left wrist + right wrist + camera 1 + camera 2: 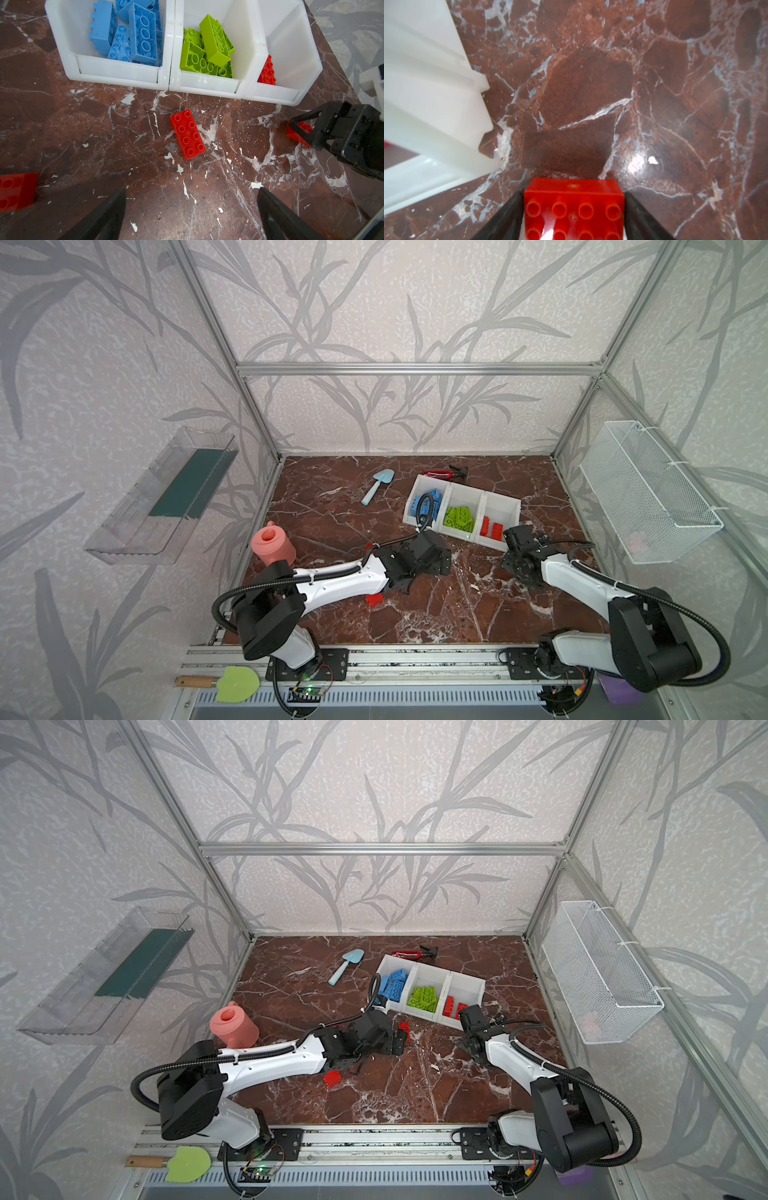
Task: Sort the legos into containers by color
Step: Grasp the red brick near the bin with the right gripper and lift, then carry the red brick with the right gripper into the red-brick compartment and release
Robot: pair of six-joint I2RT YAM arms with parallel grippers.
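Note:
Three joined white containers (503, 506) (116, 71) stand at the back right: one with blue legos (133, 35), the middle one with lime green legos (207, 49), the last with red legos (491, 526) (268, 70). My right gripper (573, 192) is shut on a red lego (573, 209), low over the tabletop beside the red bin's front corner. My left gripper (191, 189) is open and empty, just short of a red eight-stud lego (188, 134) (404, 1031) lying before the green bin. Another red lego (16, 191) (374, 599) lies beside the left arm.
A light blue toy trowel (376, 485) lies left of the bins and a red spray bottle (444, 473) behind them. A pink watering can (272, 547) stands at the left edge. A wire basket (648, 497) and a clear tray (166, 497) hang on the side walls.

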